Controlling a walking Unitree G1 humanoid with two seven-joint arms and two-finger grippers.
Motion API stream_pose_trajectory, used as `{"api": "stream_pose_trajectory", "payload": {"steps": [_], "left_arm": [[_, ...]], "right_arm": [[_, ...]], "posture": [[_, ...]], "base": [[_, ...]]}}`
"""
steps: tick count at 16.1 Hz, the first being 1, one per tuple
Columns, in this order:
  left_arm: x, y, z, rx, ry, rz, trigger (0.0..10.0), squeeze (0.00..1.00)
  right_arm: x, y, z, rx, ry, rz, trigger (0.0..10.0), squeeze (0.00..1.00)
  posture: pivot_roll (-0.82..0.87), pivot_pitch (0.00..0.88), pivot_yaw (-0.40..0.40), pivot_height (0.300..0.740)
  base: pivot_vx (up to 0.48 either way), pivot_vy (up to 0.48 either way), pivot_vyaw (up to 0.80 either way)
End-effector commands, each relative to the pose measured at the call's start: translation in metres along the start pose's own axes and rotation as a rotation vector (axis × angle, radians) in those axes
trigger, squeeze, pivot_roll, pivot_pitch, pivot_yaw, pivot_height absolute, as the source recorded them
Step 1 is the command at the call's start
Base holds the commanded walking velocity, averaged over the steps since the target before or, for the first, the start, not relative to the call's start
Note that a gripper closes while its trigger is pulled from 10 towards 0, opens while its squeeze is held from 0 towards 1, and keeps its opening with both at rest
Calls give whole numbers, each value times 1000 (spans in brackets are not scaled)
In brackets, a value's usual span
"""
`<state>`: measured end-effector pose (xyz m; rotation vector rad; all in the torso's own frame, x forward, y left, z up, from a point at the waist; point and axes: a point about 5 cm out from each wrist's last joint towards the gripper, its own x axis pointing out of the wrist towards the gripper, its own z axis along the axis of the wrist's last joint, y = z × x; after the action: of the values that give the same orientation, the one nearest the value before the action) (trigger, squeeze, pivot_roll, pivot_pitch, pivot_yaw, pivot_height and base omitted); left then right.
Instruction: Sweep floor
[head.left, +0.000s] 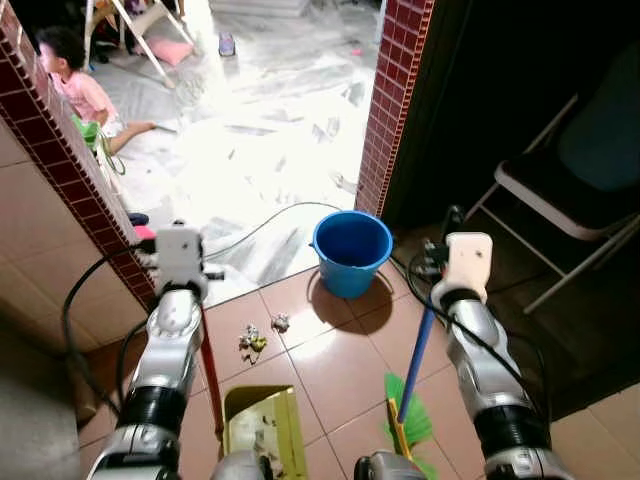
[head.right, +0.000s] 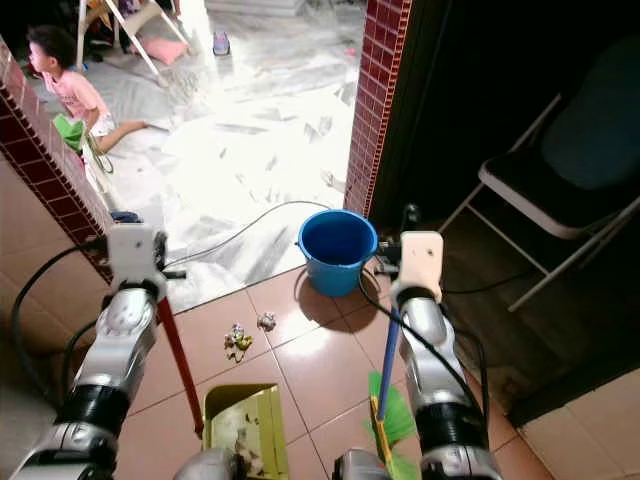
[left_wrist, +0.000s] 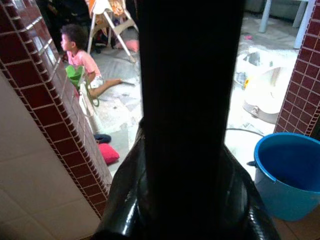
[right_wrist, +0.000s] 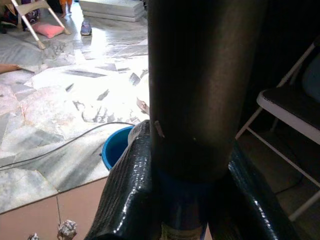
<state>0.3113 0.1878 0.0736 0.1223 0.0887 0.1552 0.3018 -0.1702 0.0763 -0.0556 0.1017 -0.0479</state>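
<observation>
Small scraps of litter (head.left: 256, 340) lie on the brown tiles between my two arms. My left gripper (left_wrist: 187, 200) is shut on the red handle (head.left: 210, 370) of a yellow-green dustpan (head.left: 262, 425), which rests on the floor with scraps in it. My right gripper (right_wrist: 187, 200) is shut on the blue handle (head.left: 420, 350) of a broom. The broom's green bristles (head.left: 412, 420) touch the tiles to the right of the dustpan. In both wrist views the held handle runs dark between the black fingers (right_wrist: 125, 200).
A blue bucket (head.left: 351, 250) stands just beyond the litter by a red-brick pillar (head.left: 395, 100). A folding chair (head.left: 570, 190) is on the right. A tiled wall (head.left: 60, 150) runs along the left. A cable (head.left: 270, 215) crosses the marble floor, where a child (head.left: 80, 90) sits far back.
</observation>
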Motion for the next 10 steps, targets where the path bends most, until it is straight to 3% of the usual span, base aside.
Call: {"api": "stream_pose_trajectory", "payload": {"steps": [1, 4, 5, 6, 10], "left_arm": [[-3, 3, -1, 25, -7, 9, 10000, 0], [-18, 3, -11, -8, 49, -24, 10000, 0], [-32, -2, -19, -39, 72, -143, 10000, 0], [-36, -3, -21, -41, 70, -157, 10000, 0], [-42, -6, -21, -71, 36, -68, 10000, 0]], "right_arm": [[-4, 0, -5, 21, 16, -2, 10000, 0], [-9, 3, -11, 16, 29, 22, 10000, 0], [-10, 1, -10, 22, 22, 28, 10000, 0], [-11, 0, -10, 25, 18, 29, 10000, 0], [-15, -10, -12, 8, 6, 2, 10000, 0]], "posture": [[-40, 0, 35, 740], [-26, 0, 13, 740], [-18, 0, -9, 740], [-14, 0, -20, 740], [-17, 0, -21, 740]], "base": [[0, 0, 0], [0, 0, 0], [0, 0, 0], [0, 0, 0], [0, 0, 0]]}}
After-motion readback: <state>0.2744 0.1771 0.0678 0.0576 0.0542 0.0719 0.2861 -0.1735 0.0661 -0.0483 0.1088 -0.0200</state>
